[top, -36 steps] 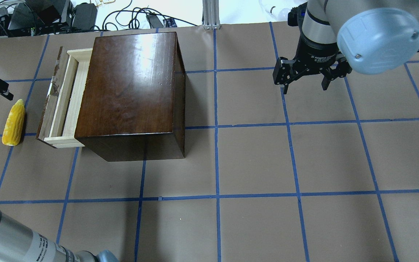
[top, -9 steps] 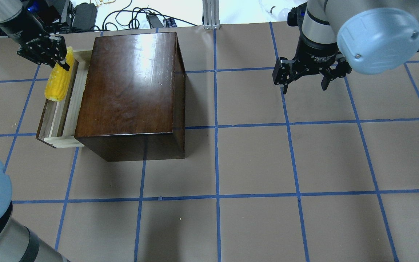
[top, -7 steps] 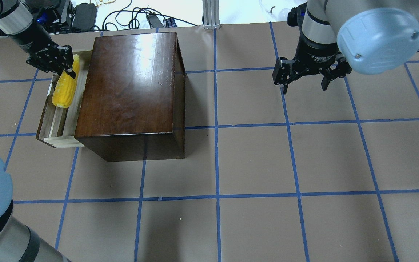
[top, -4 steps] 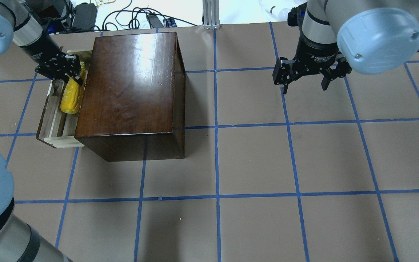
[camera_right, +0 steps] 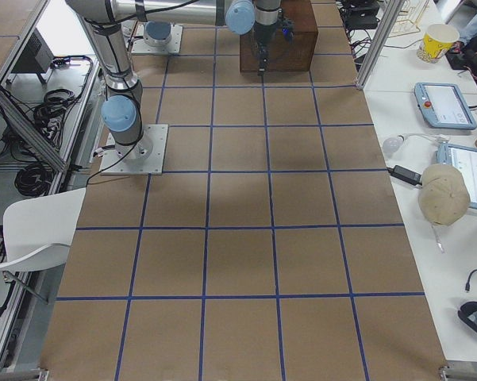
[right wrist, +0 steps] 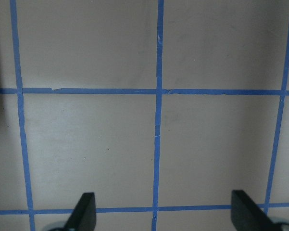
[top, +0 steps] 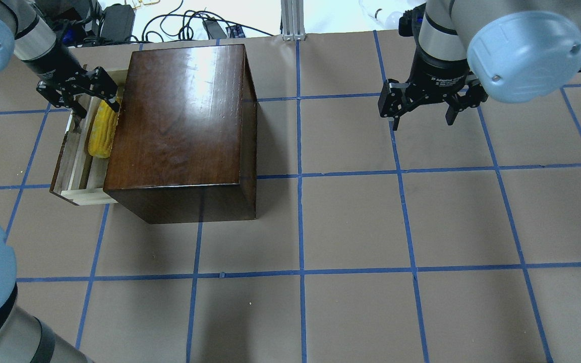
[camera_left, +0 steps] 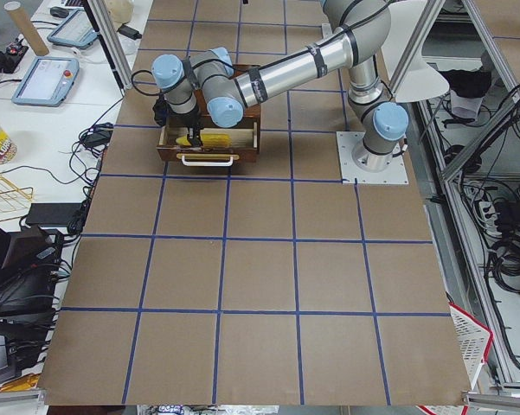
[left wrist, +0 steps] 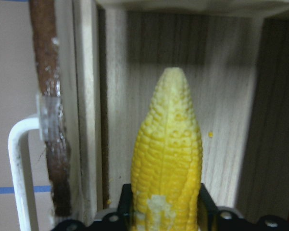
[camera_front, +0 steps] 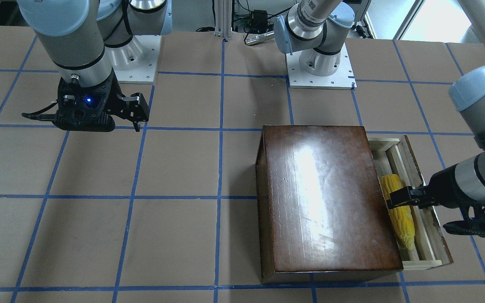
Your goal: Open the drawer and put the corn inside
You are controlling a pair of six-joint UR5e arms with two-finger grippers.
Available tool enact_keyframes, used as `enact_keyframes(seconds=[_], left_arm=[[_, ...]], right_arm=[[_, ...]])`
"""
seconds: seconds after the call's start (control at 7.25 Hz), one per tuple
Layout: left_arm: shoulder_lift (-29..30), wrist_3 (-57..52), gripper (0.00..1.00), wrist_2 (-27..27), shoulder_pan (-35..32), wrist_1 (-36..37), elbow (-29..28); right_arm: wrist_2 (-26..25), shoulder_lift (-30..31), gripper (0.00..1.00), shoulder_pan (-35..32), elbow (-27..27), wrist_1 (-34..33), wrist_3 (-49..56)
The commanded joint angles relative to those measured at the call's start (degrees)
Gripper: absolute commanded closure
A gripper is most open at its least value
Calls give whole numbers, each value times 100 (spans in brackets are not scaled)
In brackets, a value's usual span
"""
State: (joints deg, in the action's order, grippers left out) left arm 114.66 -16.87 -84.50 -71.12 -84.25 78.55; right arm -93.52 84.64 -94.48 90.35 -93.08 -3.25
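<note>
The yellow corn lies lengthwise in the pulled-out drawer, close against the dark-brown box. It also shows in the front-facing view and fills the left wrist view, pale tip pointing away. My left gripper is open at the corn's far end, its fingers spread to either side of it. My right gripper is open and empty, hovering over bare table far right of the box; its fingers frame only blue tape lines.
The drawer's white wire handle sticks out from its worn front panel. Cables and electronics lie beyond the table's far edge. The arm bases stand on the robot's side.
My left gripper carried the corn from beside the drawer, lowered it into the drawer next to the box, then spread its fingers and let go. The right arm has not moved.
</note>
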Motion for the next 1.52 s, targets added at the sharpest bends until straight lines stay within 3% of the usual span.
enact_keyframes(seconds=[0.0,0.41,0.69,1.1,1.38], left_arm=[[-171,8,0,-22,-15,-3,-68],[-715,17,0,-92,-304,-651,-514],[-900,104,0,-750,-1084,-874,-683],[-1138,719,0,-270,-1596,-961,-465],[-1374,1272,0,-417,-1860,-953,-62]], right_arm=[[0,0,0,0,0,0,0],[0,0,0,0,0,-8,0],[9,0,0,0,0,0,0],[9,0,0,0,0,0,0],[9,0,0,0,0,0,0]])
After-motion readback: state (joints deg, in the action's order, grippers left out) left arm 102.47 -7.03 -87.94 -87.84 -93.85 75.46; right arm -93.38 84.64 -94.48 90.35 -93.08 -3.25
